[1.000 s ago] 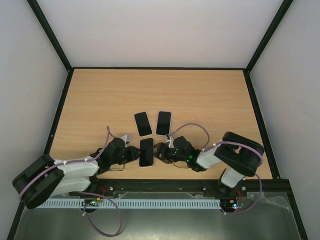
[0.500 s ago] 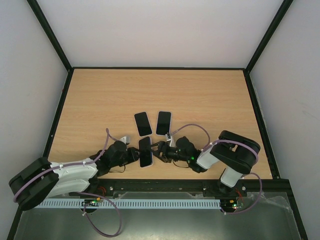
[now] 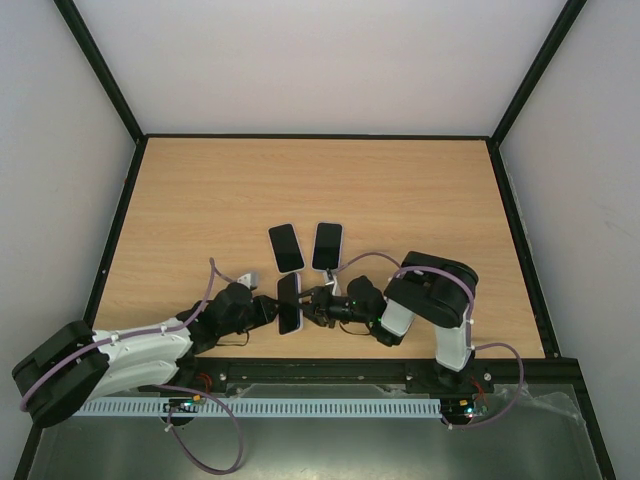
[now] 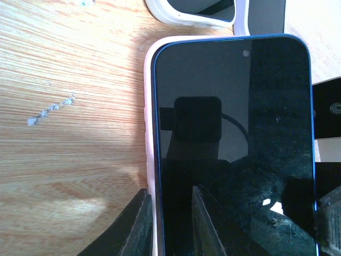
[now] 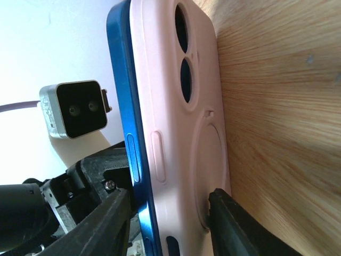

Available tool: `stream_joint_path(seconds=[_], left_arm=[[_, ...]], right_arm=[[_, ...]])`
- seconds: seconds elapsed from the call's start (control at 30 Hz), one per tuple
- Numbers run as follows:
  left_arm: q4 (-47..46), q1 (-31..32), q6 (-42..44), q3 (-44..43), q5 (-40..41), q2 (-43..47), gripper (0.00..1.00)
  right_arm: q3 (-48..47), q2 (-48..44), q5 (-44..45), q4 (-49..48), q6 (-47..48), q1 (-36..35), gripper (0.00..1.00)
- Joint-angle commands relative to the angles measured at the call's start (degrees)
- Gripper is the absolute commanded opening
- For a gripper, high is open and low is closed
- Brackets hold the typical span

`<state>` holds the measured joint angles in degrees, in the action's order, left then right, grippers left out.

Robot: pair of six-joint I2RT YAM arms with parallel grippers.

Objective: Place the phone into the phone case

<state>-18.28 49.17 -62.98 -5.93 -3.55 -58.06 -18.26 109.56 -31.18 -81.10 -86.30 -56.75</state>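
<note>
**A:** Position of the phone?

**B:** The phone (image 3: 289, 303) is at the near middle of the bench (image 3: 400, 190), between the two arms and raised onto one long edge. Its dark screen faces the left arm. Its frame is blue.

**A:** And the phone case?

**B:** The phone case (image 5: 181, 138) is pink and covers the back of the phone. Its outer face shows two oval camera cut-outs and a ring mark. In the left wrist view, a pink lip runs along one long side of the blue frame. In the right wrist view, the blue frame stands proud of the case along the whole visible side, so I cannot confirm full seating.

**A:** Left end effector?

**B:** The left end effector (image 4: 170, 229) is narrowed onto the phone at that long side. One finger (image 4: 205, 218) lies on the glass, and the other sits outside the pink lip.

**A:** Right end effector?

**B:** The right end effector (image 5: 168, 224) is closing from the opposite side. One of its fingers is at the case back, and the other sits on the screen side of the blue frame. Both units are at the same assembly.

**A:** Anything else on the bench?

**B:** Two further handsets lie flat just beyond the held one, side by side and not touching. Each handset has a dark screen and a light edge.
</note>
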Motion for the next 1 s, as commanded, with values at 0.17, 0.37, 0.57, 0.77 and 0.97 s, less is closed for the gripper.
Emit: stream_joint_path(seconds=[0.17,0.37,0.57,0.77,0.97], left_arm=[[0.9,0.9,1.3,0.6,-0.8,0.0,0.28],[1.8,0.8,1.8,0.6,0.5,-0.7,0.33],[1.5,0.8,2.0,0.3,0.5,-1.5,0.34],[2.2,0.6,1.9,-0.1,-0.3,0.5,0.37],[5.7,-5.2,2.5,0.7,-4.7,10.2,0.49]], right_arm=[[-1.6,0.3,-0.2,-7.0,0.9,-0.6,0.25],[-1.7,-2.2,1.8,1.2,4.5,-0.2,0.18],[-2.8,-4.3,2.6,7.4,7.3,-0.2,0.29],[-3.3,-6.4,4.6,14.6,11.8,0.0,0.1],[-3.1,-14.5,5.9,21.9,18.6,0.1,0.06]])
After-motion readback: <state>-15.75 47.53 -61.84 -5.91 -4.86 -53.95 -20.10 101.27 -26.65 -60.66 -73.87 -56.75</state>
